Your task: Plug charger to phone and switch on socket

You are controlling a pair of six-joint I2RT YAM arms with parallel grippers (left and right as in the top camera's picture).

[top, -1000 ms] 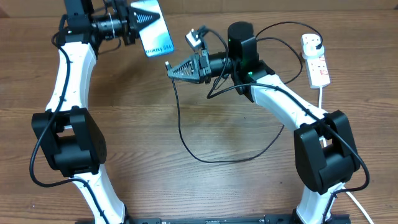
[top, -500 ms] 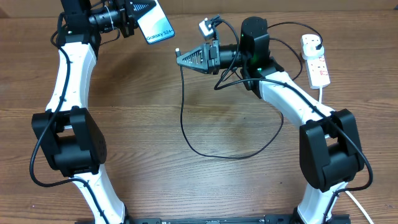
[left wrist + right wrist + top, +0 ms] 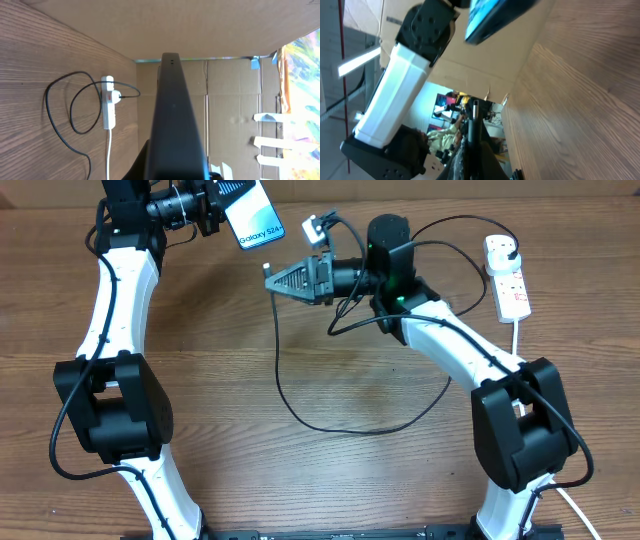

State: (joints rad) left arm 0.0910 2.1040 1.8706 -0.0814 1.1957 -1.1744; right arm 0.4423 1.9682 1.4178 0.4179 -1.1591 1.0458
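My left tool [image 3: 228,195] is pinching the phone [image 3: 256,220], held up off the tabletop [image 3: 220,380] at the far left. In the overhead view the screen faces up: pale blue-white, "Galaxy S24+" readable, black edges.

My right tool [image 3: 275,278] is pressed together on the charger [image 3: 278,350] just behind its connector tip [image 3: 268,269]. The tip points to the back, toward the phone with a gap between them. The thin black cable drops from the tip, loops wide over the tabletop and runs to the white plug [image 3: 509,248], seated in the socket [image 3: 508,282] far right. The socket is a white strip with red switch marks and a thick white cord [image 3: 516,330].

The left wrist view shows the phone edge-on only, a dark slab, with the socket and plug beyond it. The right wrist view shows the tip poking past my fingers and a phone corner at the top; connector detail is too blurred to read.
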